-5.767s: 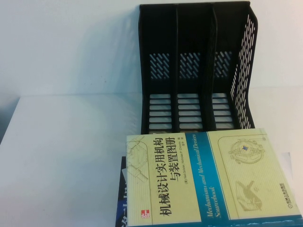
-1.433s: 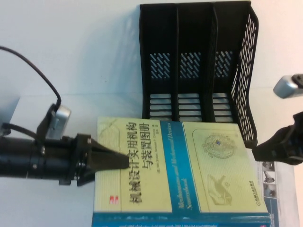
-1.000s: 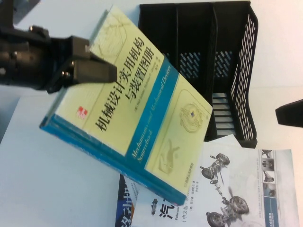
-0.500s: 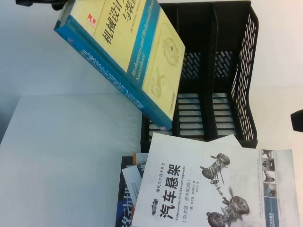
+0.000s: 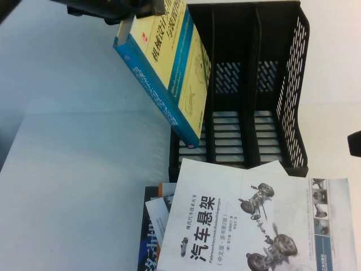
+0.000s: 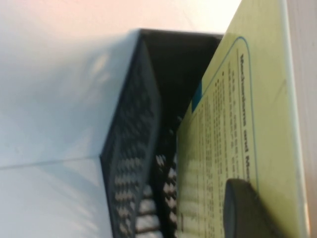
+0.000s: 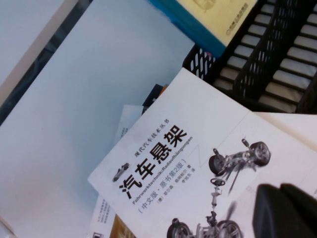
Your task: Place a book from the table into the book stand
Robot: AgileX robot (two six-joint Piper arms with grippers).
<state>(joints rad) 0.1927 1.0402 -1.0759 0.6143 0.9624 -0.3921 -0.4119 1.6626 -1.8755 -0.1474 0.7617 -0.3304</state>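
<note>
My left gripper [image 5: 141,8] is at the top of the high view, shut on the upper end of the pale yellow-green book [image 5: 169,73]. The book hangs tilted in the air with its blue spine toward me. Its lower corner sits in front of the left slot of the black book stand [image 5: 282,84]. The left wrist view shows one dark finger [image 6: 242,208] pressed on the book's cover [image 6: 247,124], beside the book stand [image 6: 133,163]. My right gripper [image 7: 285,208] is shut and empty, hovering over the white book [image 7: 188,163] at the right of the table [image 5: 84,186].
A white book with car-part drawings [image 5: 254,220] lies just in front of the stand, on top of other books [image 5: 155,226]. The stand's middle and right slots hold nothing. The table's left edge [image 5: 11,147] is near.
The book has swung more edge-on and been lifted toward the stand's left slot. My left gripper has come into view at the top. The right gripper has moved up.
</note>
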